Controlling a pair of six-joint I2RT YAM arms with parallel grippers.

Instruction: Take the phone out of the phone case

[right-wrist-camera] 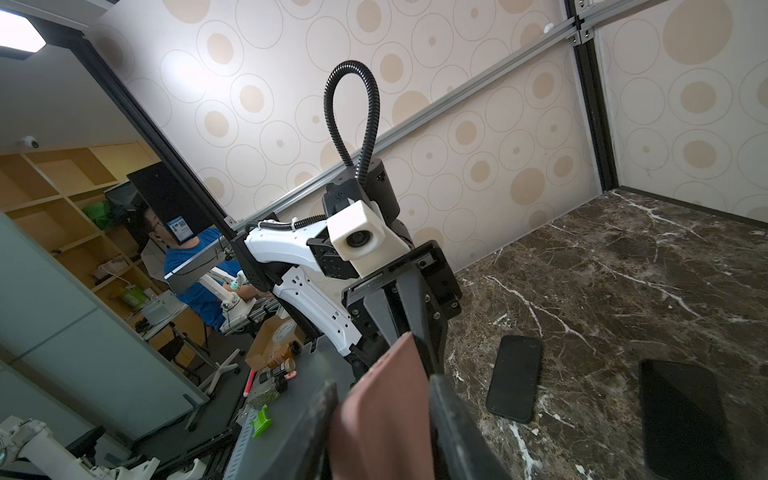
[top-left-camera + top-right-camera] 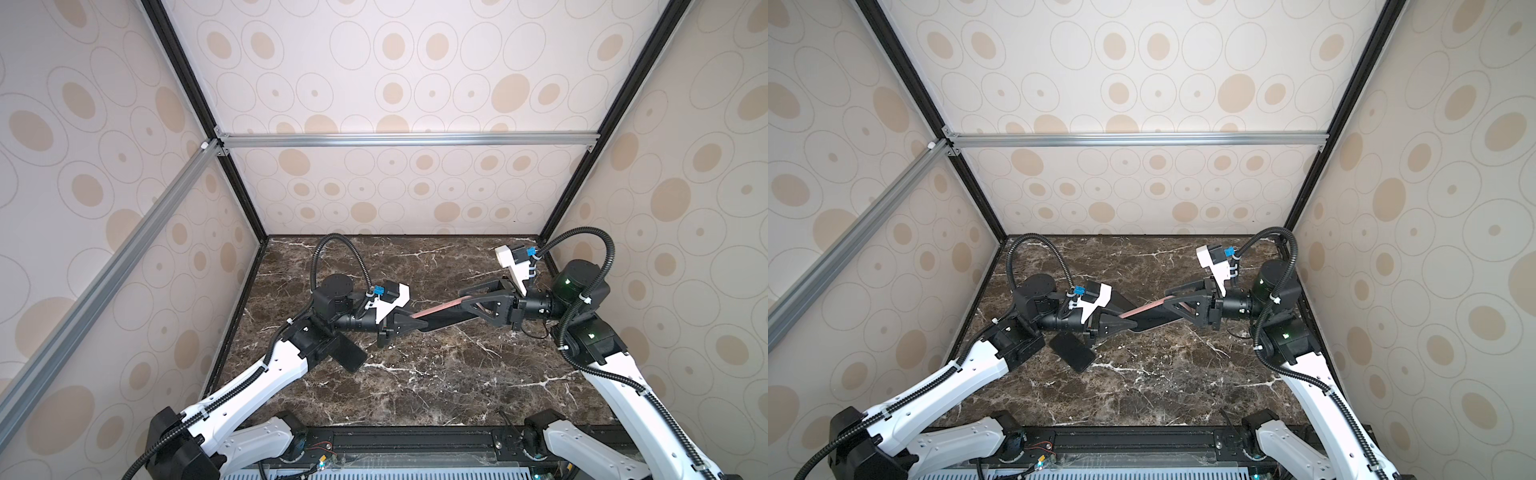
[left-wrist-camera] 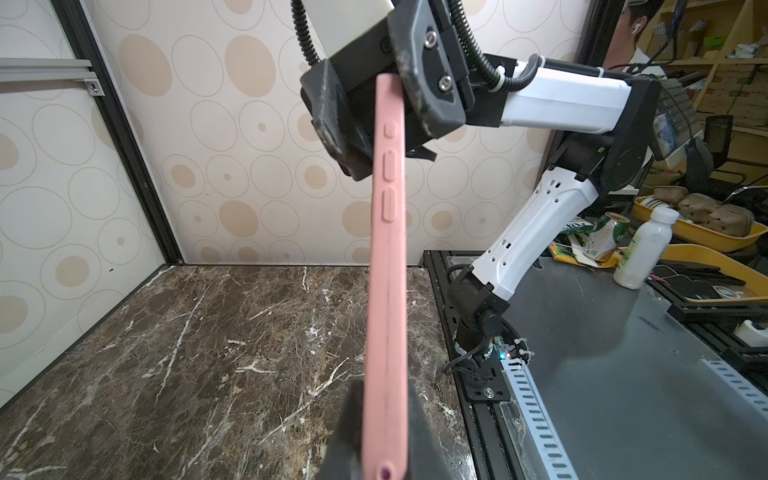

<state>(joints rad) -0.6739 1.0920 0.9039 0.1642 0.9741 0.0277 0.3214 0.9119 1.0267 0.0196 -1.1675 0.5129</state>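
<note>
The pink phone case (image 2: 436, 311) (image 2: 1144, 309) hangs edge-up above the marble table, stretched between both grippers. My left gripper (image 2: 409, 319) (image 2: 1121, 322) (image 3: 384, 399) is shut on one end of the case (image 3: 386, 270). My right gripper (image 2: 463, 301) (image 2: 1167, 302) (image 1: 382, 386) is partly open around the other end (image 1: 386, 415), a finger on each side. A black phone (image 2: 351, 355) (image 2: 1073, 351) (image 1: 515, 378) lies flat on the table beside my left forearm, outside the case. Whether anything is inside the case does not show.
A second flat black slab (image 2: 444, 323) (image 2: 1154, 321) (image 1: 681, 415) lies on the table under the held case. Patterned walls close in the back and both sides. A black rail (image 2: 415, 436) runs along the front edge. Bottles and trays (image 3: 644, 249) sit outside the cell.
</note>
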